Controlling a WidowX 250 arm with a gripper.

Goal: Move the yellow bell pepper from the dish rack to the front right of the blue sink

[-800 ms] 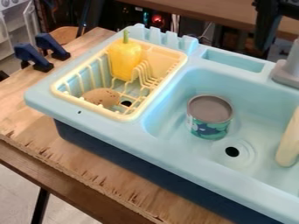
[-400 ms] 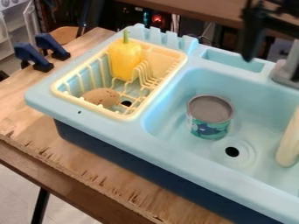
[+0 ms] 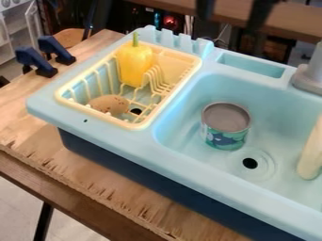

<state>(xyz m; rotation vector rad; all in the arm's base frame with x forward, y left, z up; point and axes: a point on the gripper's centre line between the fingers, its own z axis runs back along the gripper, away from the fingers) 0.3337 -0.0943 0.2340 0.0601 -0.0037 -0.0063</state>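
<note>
Well, a short cylindrical can (image 3: 226, 126) stands upright on the basin floor, its dull gray top ringed by a thin rim and its side wrapped in a teal label with dark blue shapes. Just beside it, towards the basin's front side, is the round black drain hole (image 3: 250, 163), set in shallow circular ridges. A smooth, pale cream, elongated object (image 3: 310, 153) leans at the view's right edge, its lower end rounded. All of these are within the toy sink (image 3: 207, 172), a smooth, light blue molding with softly rounded corners over a dark blue base (image 3: 144, 176).

Near the sink's left end, a pale yellow plastic rack (image 3: 129, 126) with slender bars and upright prongs carries two things: a glossy yellow pepper (image 3: 133, 65) with a green stem, towards the rear, and a rounded, speckled tan piece (image 3: 108, 104) close to the front left corner. A smooth gray faucet (image 3: 309, 77) rises at the sink's rear rim.

The black gripper (image 3: 230, 22) hangs at the top edge of the view, open, with its two fingers well apart and nothing held between them.

Beneath the sink, the surface (image 3: 94, 174) is rough-grained wood with a splintered front edge; two dark blue clamps (image 3: 45, 56) sit by its rear left edge.
</note>
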